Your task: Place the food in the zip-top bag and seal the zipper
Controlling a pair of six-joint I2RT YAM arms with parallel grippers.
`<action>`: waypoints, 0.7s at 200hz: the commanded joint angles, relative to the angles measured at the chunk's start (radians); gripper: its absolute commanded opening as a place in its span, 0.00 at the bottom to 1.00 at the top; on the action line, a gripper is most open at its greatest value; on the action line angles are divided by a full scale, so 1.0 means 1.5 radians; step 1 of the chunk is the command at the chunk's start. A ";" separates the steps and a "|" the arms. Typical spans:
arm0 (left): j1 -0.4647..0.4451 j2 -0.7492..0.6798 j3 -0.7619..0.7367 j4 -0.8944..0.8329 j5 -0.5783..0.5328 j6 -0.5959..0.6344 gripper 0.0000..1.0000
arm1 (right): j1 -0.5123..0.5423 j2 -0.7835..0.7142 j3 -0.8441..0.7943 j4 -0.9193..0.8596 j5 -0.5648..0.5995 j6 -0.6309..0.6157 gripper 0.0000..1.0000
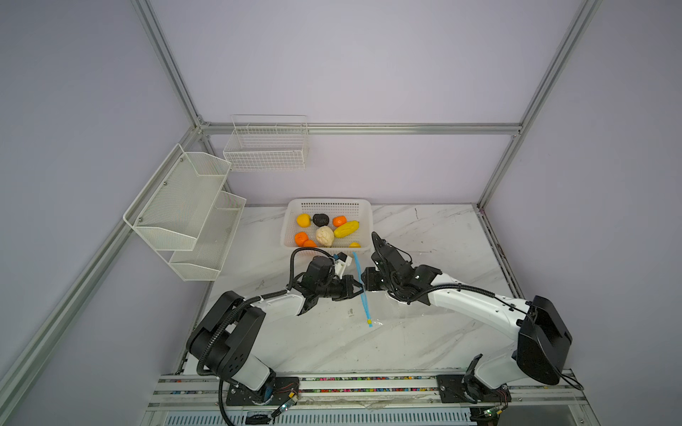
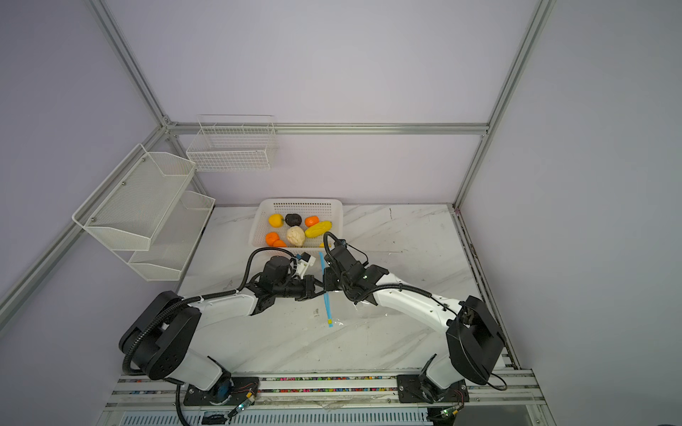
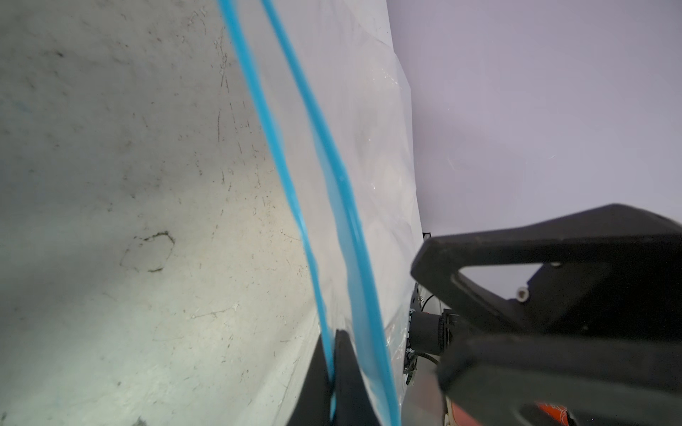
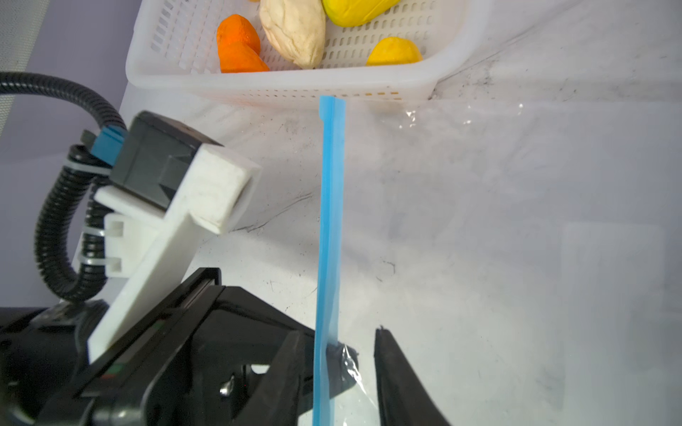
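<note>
Left gripper (image 3: 332, 346) is clamped on one zipper (image 1: 357, 263) lip. Right gripper (image 4: 337, 333) straddles the zipper, jaws partly apart. Bag (image 4: 479, 221) lies mid-table (image 1: 424, 236), at 6 o'clock of the basket (image 1: 363, 210) holding the food (image 1: 324, 236).

Zip-top bag (image 4: 443, 166) — clear, crinkly plastic; basket (image 4: 295, 83) matt perforated plastic; table (image 1: 295, 339) — scuffed, marble-look.

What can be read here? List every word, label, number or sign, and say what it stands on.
No text is readable in any view.
On the table, beside the zipper, a small dark mark: too small to read.
In the left wrist view, an orange patch on black robot hardware: blurred, unreadable.
</note>
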 commanded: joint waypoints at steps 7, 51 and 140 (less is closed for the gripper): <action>-0.007 -0.030 0.054 -0.021 -0.010 0.033 0.00 | 0.008 0.012 0.038 -0.055 0.038 -0.009 0.38; -0.010 -0.036 0.056 -0.027 -0.015 0.035 0.00 | 0.025 0.030 0.072 -0.077 0.056 -0.008 0.40; -0.013 -0.044 0.052 -0.028 -0.018 0.034 0.00 | 0.043 0.078 0.092 -0.099 0.092 -0.006 0.38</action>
